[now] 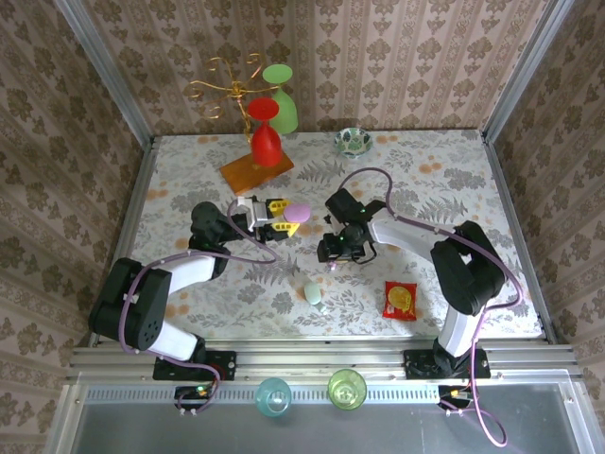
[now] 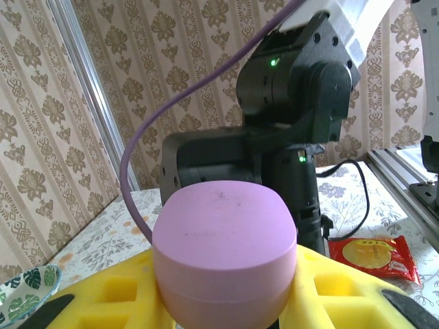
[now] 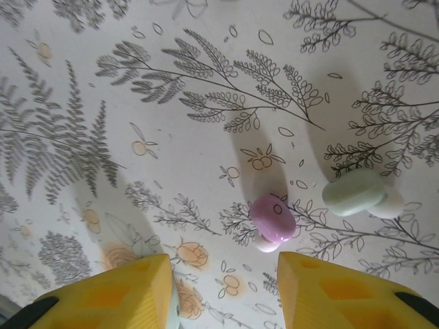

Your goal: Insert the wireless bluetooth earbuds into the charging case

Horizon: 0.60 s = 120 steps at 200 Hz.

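Floral tabletop (image 1: pixel 425 189) carries a lilac earbud (image 3: pixel 272 218) under the right pincer (image 3: pixel 223 264), whose jaws stand apart. The left pincer (image 1: pixel 285 218) clamps the closed lilac charging case (image 2: pixel 225 250).

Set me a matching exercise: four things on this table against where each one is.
Things:
1 lilac case
2 lilac earbud
3 red packet
4 patterned bowl

Places:
A at the back of the table
B in the left claw
C lying under the right claw
D near the front right edge

Pairs: 1-B, 2-C, 3-D, 4-A
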Each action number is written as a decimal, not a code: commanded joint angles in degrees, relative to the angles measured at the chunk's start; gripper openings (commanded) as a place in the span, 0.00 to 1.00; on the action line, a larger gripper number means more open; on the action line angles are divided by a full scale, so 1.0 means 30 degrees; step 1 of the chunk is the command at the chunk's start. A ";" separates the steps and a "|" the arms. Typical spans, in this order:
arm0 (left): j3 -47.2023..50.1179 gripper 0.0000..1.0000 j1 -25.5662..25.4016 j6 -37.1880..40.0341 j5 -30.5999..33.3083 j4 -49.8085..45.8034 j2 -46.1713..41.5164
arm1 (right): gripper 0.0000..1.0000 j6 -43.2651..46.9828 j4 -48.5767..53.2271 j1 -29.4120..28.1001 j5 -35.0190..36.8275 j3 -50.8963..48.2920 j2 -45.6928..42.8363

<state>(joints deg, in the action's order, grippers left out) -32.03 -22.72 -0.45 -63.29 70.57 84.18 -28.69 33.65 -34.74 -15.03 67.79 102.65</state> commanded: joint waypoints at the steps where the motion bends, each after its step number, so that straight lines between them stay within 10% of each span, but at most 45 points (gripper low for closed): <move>1: -0.0313 0.25 0.0155 -0.0560 -0.0496 0.0855 0.0048 | 0.45 0.0549 0.0331 0.0019 -0.0146 0.0139 0.0592; 60: -0.0088 0.25 0.0365 -0.1680 -0.0204 0.0853 -0.0007 | 0.50 0.4041 -0.1955 0.0770 -0.2828 -0.1044 -0.2327; 120: -0.0016 0.25 0.0372 -0.2703 -0.0494 0.0853 -0.0099 | 0.78 1.0118 -0.5286 0.0799 -0.5193 -0.2382 -0.8872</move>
<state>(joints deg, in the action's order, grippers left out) -32.03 -21.98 -6.11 -63.26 70.83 84.18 -8.14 23.24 -32.14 -25.67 61.28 80.40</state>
